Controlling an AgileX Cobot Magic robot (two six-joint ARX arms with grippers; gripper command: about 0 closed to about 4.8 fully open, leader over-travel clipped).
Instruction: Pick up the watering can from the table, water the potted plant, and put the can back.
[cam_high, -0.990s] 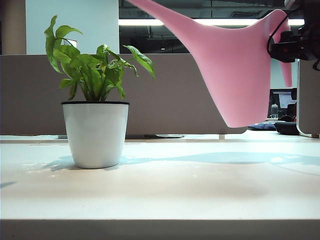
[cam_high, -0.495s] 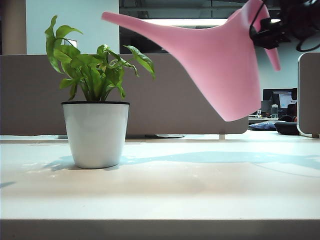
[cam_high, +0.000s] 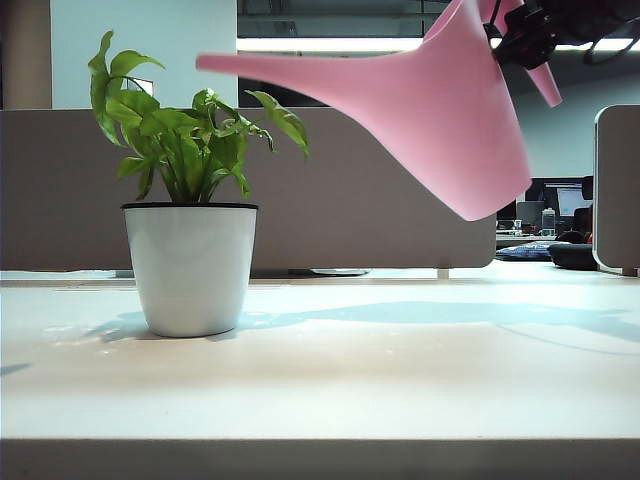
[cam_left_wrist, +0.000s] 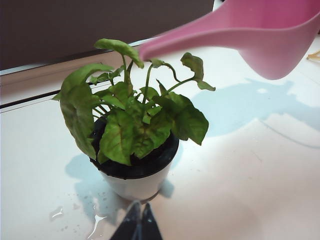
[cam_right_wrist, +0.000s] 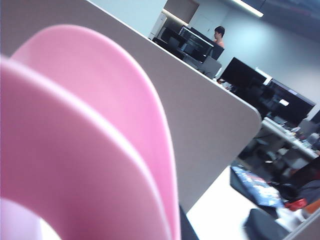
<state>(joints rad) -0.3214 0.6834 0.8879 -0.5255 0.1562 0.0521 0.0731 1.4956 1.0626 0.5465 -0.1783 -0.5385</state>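
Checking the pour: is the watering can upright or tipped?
Tipped: the watering can hangs airborne, spout level over the potted plant.

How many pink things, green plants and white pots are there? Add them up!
Pink watering can, held up by the right claw: 1
Green plant: 1
White pot: 1
Total: 3

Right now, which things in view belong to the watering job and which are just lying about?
Job:
- watering can, tilted, held aloft by the right hand
- potted plant
- table

Lying about:
- grey partition
- desks with monitors beyond it
- left hand, shut, idle beside the pot
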